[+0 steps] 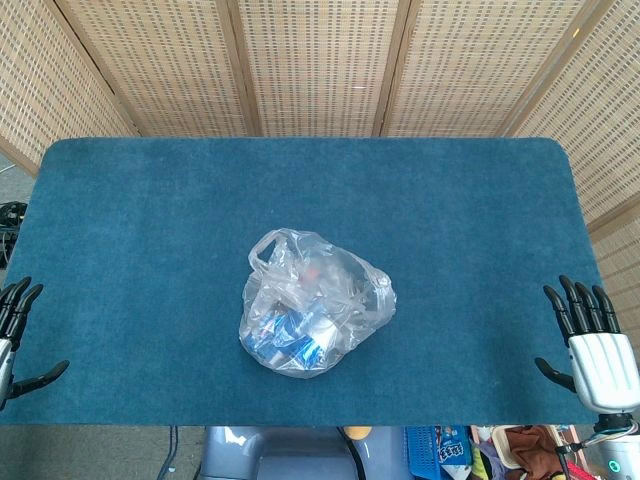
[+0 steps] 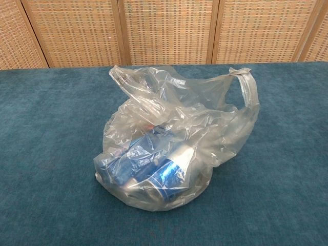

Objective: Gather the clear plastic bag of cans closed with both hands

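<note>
A clear plastic bag (image 1: 312, 305) (image 2: 174, 138) sits in the middle of the blue table, its two handles loose and its mouth slack. Blue and silver cans (image 1: 295, 338) (image 2: 151, 166) lie inside at the near side of the bag. My left hand (image 1: 14, 330) hovers at the table's near left edge, fingers spread, holding nothing. My right hand (image 1: 590, 340) is at the near right edge, fingers also spread and empty. Both hands are far from the bag. Neither hand shows in the chest view.
The blue cloth-covered table (image 1: 150, 220) spans most of the head view. Woven rattan screens (image 1: 320, 60) stand behind its far edge. Below the near edge I see a grey base and a basket with packets (image 1: 440, 450).
</note>
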